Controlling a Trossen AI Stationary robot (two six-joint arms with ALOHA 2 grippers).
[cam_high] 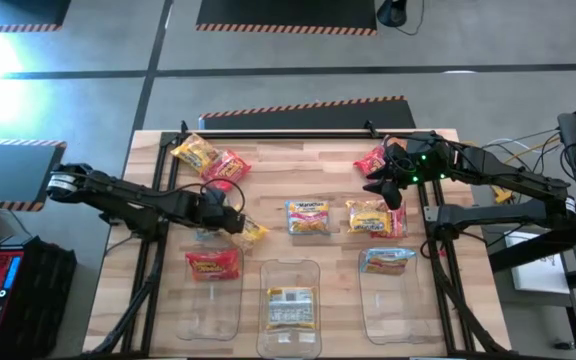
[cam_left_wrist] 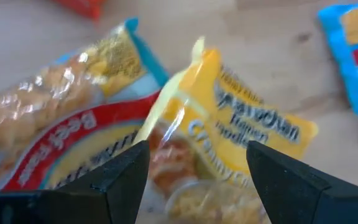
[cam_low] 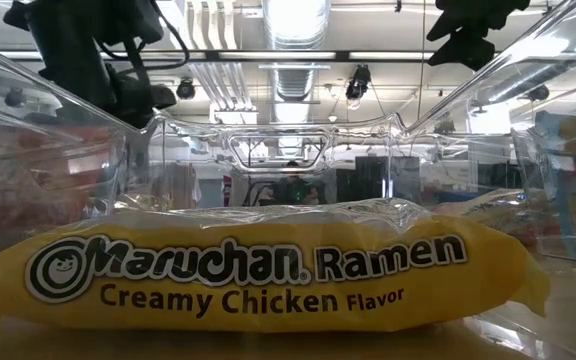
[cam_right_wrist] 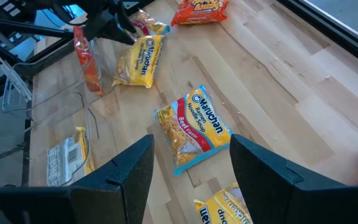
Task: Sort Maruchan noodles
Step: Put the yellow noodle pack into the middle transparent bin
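Glossy flat noodle packets [cam_high: 307, 217] lie scattered on the wooden bench [cam_high: 268, 160]: red, yellow, and light blue with yellow print. Three clear bins [cam_high: 290, 305] at the near edge each hold one. The left end effector [cam_left_wrist: 194, 165] hangs spread wide over a yellow packet [cam_left_wrist: 241, 134]. The right end effector [cam_right_wrist: 188, 155] hovers open and empty above the bench.

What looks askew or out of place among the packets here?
One red packet lies propped on the rim of the left clear bin instead of flat inside. The middle bin's yellow packet lies flat.
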